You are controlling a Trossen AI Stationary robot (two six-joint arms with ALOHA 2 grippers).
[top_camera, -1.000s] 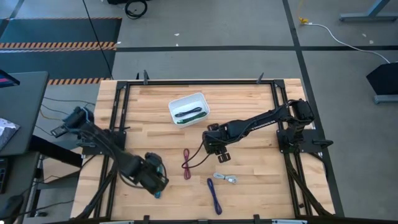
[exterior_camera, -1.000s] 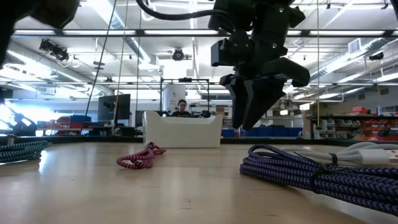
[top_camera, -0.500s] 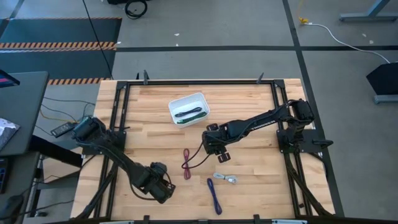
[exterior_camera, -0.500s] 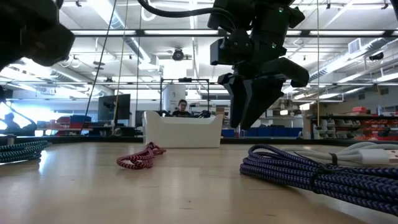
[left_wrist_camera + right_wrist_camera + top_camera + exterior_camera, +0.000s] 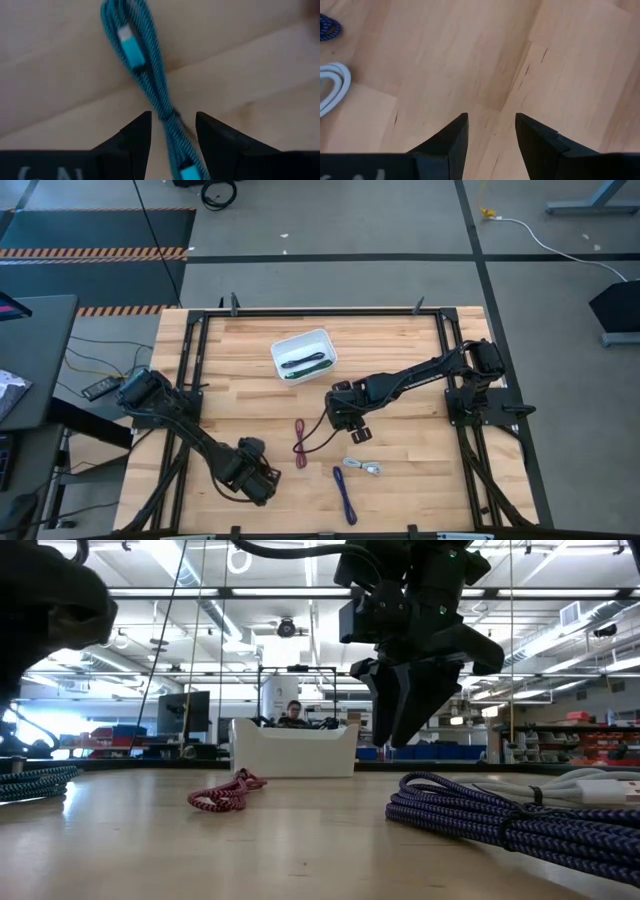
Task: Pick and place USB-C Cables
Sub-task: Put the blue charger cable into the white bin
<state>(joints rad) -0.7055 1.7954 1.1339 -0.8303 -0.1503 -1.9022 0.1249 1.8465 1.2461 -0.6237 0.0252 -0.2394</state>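
My left gripper [image 5: 172, 117] is open near the table's near-left part [image 5: 256, 477], low over the teal cable bundle [image 5: 145, 65]. One finger stands on each side of the bundle's middle, and I see no touch. The teal bundle [image 5: 35, 782] lies flat on the wood. My right gripper [image 5: 491, 117] is open and hangs above bare wood at mid-table [image 5: 350, 420], also seen in the low view [image 5: 410, 710]. The dark red cable [image 5: 300, 442], a purple cable [image 5: 345, 495] and the white-grey cable [image 5: 362, 467] lie loose on the table.
The white tray [image 5: 322, 340] sits toward the far edge, with a green cable [image 5: 296, 375] and a dark cable in it. In the low view the tray [image 5: 293, 748] stands behind the red bundle [image 5: 225, 792]. A black frame borders the table. A person shows far behind.
My left arm has swung down and a little toward the near edge, bringing its gripper low over the teal cable. The cables have kept their places.
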